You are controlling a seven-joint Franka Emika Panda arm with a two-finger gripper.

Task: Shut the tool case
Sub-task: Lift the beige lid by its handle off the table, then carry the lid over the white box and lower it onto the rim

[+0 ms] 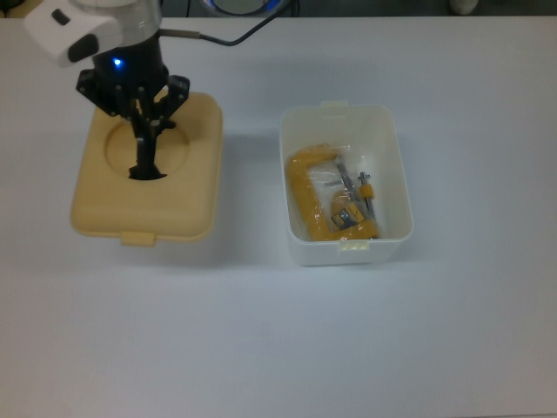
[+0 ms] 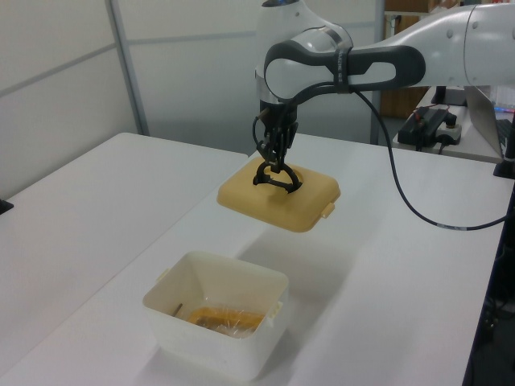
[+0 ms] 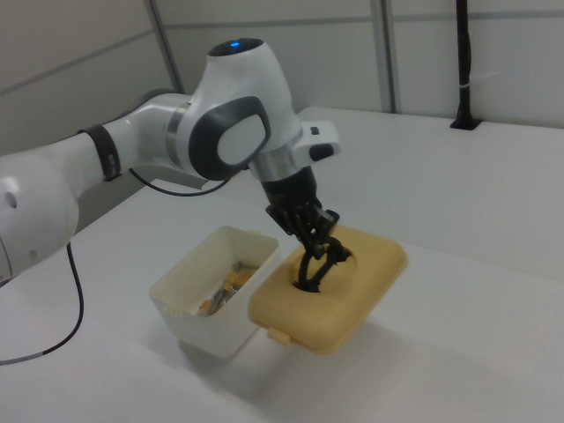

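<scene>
The robot's hand (image 2: 275,165), clamped on the black handle (image 2: 273,178), holds the rounded tan plastic lid (image 2: 279,199) aloft beside the open white rectangular plastic tub (image 2: 216,322) on the worktop (image 2: 96,209).

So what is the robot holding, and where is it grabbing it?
The gripper holds the tan rounded plastic lid by the black handle in its round recess.

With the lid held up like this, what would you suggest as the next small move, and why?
Probably carry the lid sideways toward the top view's right until it hangs over the tub. The gripper holds it by the black handle, clear of the table, but beside the open tub, not above it.
</scene>
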